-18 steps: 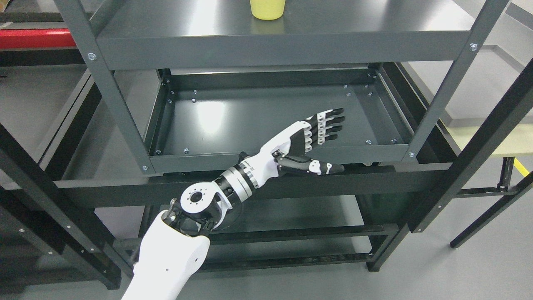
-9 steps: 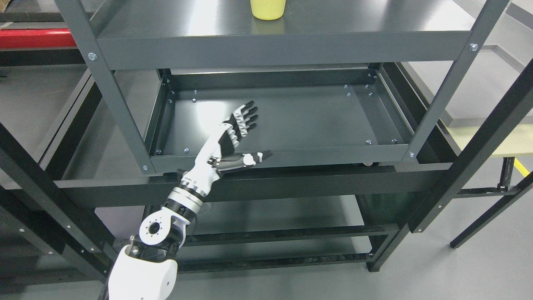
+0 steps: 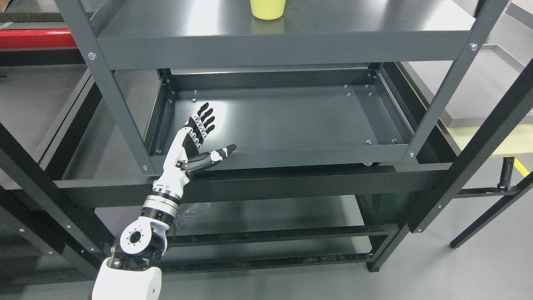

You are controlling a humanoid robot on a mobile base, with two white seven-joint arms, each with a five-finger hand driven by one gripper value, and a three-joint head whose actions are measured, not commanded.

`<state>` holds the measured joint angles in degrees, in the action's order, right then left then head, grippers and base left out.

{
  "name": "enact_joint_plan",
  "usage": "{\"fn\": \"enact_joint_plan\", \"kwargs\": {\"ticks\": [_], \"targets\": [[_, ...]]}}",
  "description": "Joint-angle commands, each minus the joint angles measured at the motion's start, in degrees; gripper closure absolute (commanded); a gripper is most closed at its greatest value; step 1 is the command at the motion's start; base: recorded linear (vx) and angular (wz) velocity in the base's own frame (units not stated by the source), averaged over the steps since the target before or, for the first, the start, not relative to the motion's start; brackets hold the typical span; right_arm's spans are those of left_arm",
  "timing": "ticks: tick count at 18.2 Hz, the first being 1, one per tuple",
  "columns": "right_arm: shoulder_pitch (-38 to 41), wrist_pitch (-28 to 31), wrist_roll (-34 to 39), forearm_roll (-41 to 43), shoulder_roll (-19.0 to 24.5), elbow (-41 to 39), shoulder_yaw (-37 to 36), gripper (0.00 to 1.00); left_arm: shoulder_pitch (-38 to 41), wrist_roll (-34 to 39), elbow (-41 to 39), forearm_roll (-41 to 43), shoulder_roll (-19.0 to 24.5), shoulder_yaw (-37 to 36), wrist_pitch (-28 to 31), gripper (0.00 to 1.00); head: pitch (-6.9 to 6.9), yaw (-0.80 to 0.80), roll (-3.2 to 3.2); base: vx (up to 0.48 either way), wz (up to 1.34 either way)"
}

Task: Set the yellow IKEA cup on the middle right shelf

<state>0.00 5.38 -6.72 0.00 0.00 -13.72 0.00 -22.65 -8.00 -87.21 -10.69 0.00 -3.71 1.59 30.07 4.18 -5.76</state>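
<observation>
- Yellow cup (image 3: 267, 9) upright on upper shelf (image 3: 374, 25), top edge of head view.
- Left hand (image 3: 195, 141) empty, fingers straight and spread, thumb out, over front-left of lower shelf tray (image 3: 291, 121).
- Well apart from cup.

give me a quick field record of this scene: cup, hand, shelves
cup: yellow cup, upright on upper shelf, partly cut off by the picture's top edge
left hand: left hand, fingers spread, holds nothing, over the front left of lower shelf
right hand: not in view
lower shelf: holds no objects
cup and hand: apart
</observation>
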Motion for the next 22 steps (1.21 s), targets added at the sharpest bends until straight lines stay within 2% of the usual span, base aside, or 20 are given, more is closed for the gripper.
{"fn": "enact_joint_plan", "kwargs": {"ticks": [1,7,22], "targets": [[0.8,0.0,0.0,1.4,-1.0,0.0,1.0,0.01,-0.2,0.4,-1.2,0.5,1.0,5.6,0.8,0.01,0.00,0.00,0.00,0.000,0.00],[0.8,0.0,0.0,1.4,-1.0,0.0,1.0,0.01,-0.2,0.4,-1.2,0.5,1.0,5.8,2.7,0.01,0.00,0.00,0.00,0.000,0.00],[0.8,0.0,0.0,1.4,-1.0,0.0,1.0,0.01,0.2,0.1,-1.2,0.4,1.0,6.9,2.8,0.01,0.00,0.00,0.00,0.000,0.00]]}}
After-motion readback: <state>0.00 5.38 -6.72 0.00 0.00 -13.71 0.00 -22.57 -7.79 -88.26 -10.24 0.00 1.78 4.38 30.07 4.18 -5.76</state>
